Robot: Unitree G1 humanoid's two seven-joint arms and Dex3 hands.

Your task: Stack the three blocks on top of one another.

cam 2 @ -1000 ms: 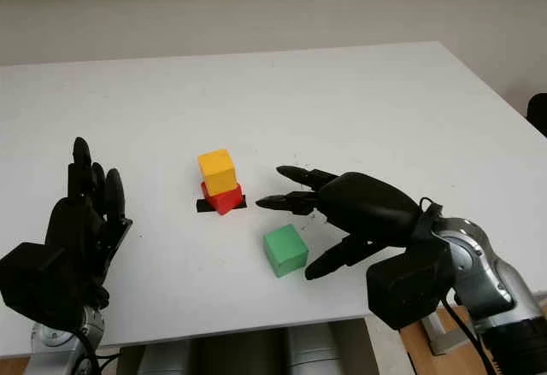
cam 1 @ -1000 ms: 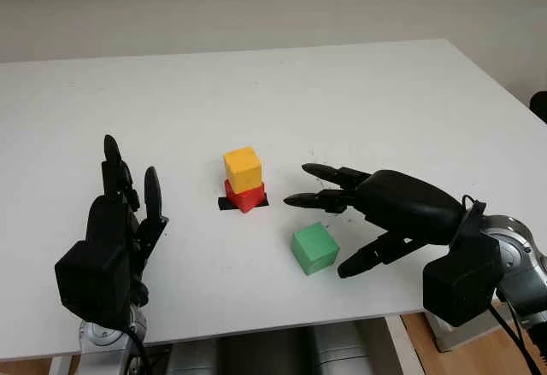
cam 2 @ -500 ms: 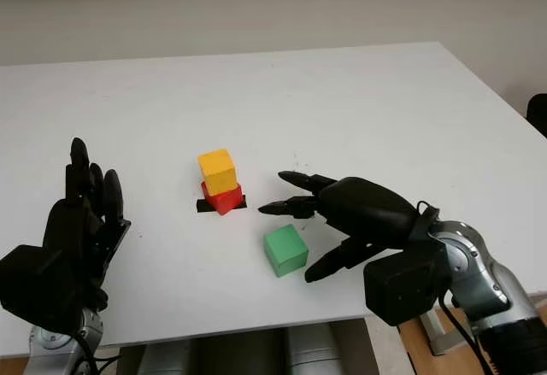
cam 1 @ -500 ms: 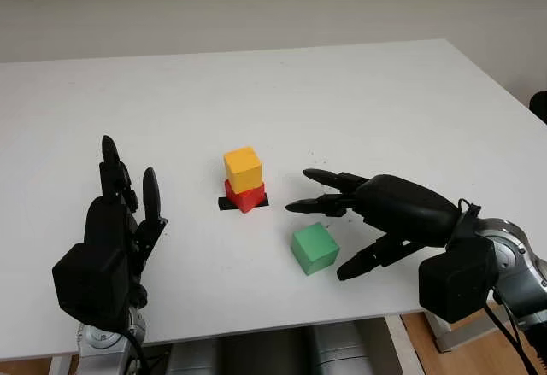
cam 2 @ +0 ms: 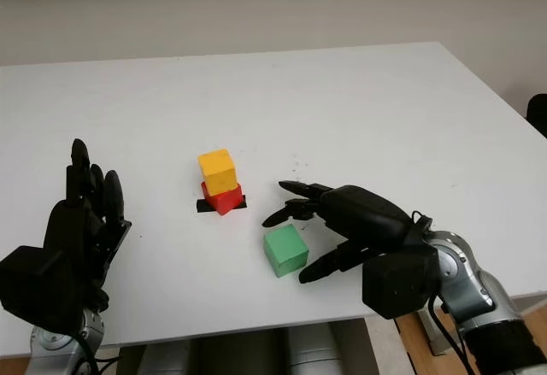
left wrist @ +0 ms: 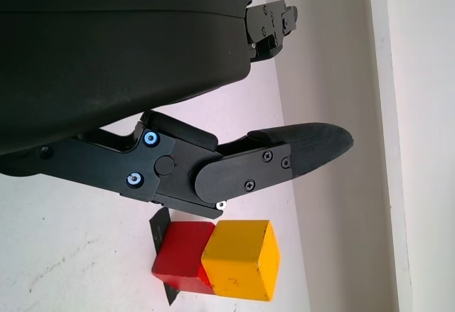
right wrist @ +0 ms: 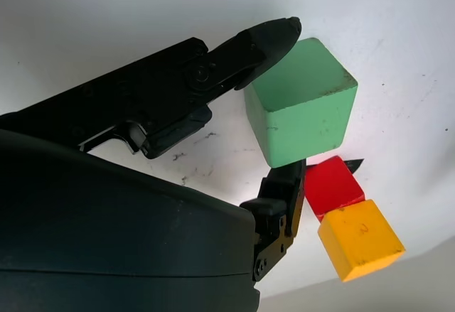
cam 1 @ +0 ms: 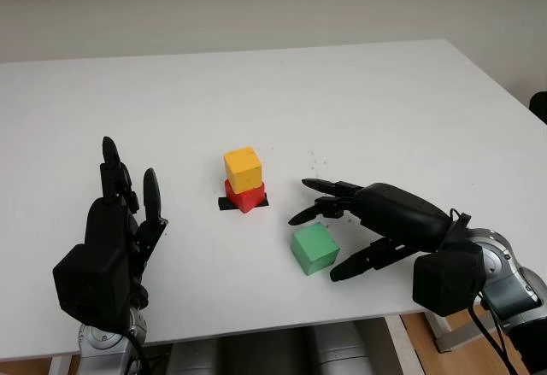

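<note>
White worktop (cam 1: 359, 93) carries all. Right robot hand (cam 1: 342, 225), open, straddles the green wooden cube (cam 1: 314, 248); beyond its fingertips a yellow cube (cam 1: 243, 167) half-hides a red cube (cam 1: 245, 196). Left robot hand (cam 1: 120, 213) is open, well apart.

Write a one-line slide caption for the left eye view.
Right hand open around the green block on the white table, yellow block already stacked on red block; left hand idle.

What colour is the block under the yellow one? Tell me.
Red block, under the yellow block; clearest in the left eye view.
</note>
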